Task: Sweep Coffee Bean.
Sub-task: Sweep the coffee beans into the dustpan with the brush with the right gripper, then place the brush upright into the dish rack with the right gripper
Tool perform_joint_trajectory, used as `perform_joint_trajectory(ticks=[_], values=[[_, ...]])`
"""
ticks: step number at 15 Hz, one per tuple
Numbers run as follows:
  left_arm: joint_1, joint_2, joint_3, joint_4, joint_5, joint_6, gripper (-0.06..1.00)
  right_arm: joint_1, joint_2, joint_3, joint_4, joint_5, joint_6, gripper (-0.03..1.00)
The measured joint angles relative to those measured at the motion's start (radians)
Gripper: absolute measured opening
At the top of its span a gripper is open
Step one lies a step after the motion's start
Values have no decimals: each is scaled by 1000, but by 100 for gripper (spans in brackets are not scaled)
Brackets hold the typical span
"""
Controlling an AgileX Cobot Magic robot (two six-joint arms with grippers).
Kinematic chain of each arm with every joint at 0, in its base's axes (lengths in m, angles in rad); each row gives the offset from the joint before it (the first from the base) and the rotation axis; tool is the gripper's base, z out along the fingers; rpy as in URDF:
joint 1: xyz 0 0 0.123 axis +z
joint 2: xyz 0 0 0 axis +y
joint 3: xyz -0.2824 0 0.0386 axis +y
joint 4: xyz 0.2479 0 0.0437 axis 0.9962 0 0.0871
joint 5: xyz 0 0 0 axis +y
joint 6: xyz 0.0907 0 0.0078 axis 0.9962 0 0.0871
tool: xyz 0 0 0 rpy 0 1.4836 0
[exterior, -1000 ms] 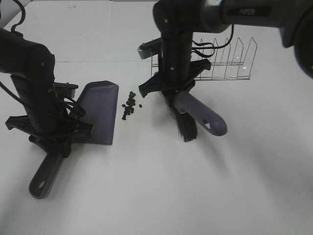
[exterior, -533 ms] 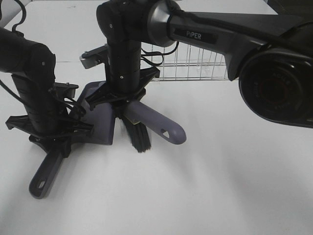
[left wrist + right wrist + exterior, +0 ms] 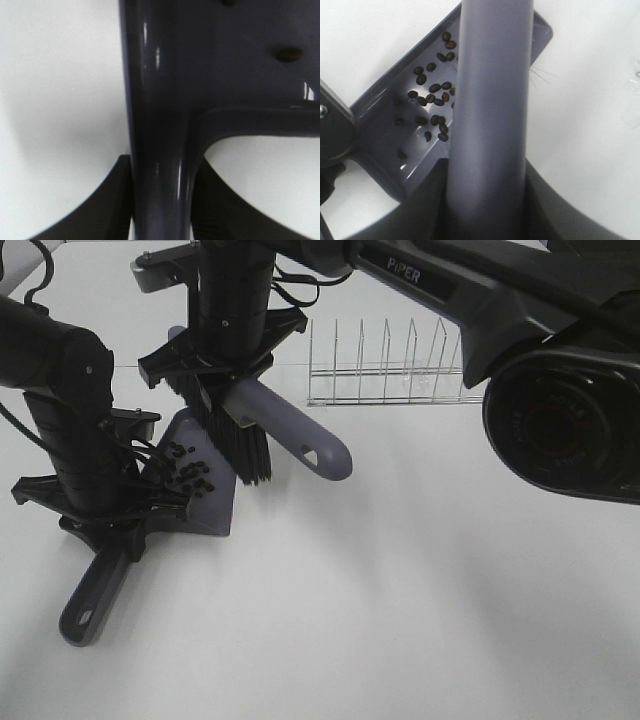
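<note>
The coffee beans lie in a loose cluster inside the grey dustpan, which rests on the white table at the left. My left gripper is shut on the dustpan's handle; two beans show in the pan there. My right gripper reaches across to the left and is shut on the brush handle. The black bristles hang over the pan's right side. In the right wrist view the handle crosses over the beans in the dustpan.
A wire rack stands at the back, right of the brush. The dustpan's handle end points toward the table's front left. The right arm's links stretch across the upper right of the exterior view.
My right gripper swept the brush leftward across the table. The beans went from the table beside the pan into the dustpan. The left arm and dustpan stayed still.
</note>
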Motion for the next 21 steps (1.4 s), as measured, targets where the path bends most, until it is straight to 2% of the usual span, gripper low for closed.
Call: perform_joint_trajectory(ticks=[3, 7, 13, 17, 21], values=[[0, 0, 0, 0, 0, 0, 26, -26, -51, -3, -86, 3, 0, 29], [0, 0, 0, 0, 0, 0, 26, -146, -124, 18, -122, 3, 0, 29], [0, 0, 0, 0, 0, 0, 26, -243, -176, 220, -140, 16, -1, 29], [0, 0, 0, 0, 0, 0, 26, -366, -212, 272, -152, 10, -1, 29], [0, 0, 0, 0, 0, 0, 26, -486, -331, 410, -152, 10, 0, 29]])
